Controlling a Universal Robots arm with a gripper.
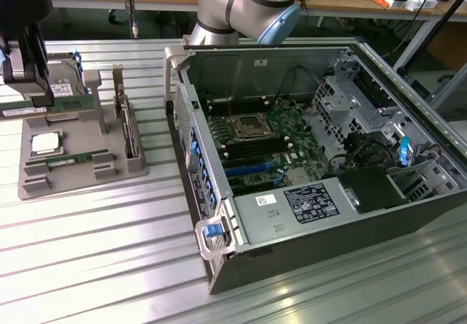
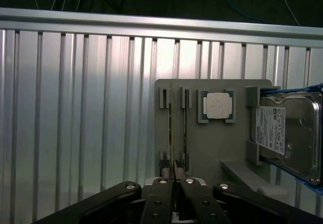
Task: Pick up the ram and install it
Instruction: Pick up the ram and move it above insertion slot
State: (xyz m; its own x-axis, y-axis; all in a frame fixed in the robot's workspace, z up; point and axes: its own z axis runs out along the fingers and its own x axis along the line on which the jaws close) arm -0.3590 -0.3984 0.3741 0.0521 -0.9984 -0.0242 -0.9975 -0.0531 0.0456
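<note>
Robotics lab or workshop. Ribbed aluminium tabletop [image 1: 87, 251] carries an open computer case [image 1: 314, 163] and a grey parts fixture [image 1: 109, 155]. Robot arm [image 1: 248, 3] stands at its far edge. Cluttered workbenches [image 1: 350, 4] with cables sit behind.

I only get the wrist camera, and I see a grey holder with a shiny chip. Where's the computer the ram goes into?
Observer: An open computer case sits on the exterior view's right of your grey holder.
Operator: Is there a spot for it inside?
Observer: Yes, long black and blue slots sit on the green motherboard, beside the square processor socket.
</note>
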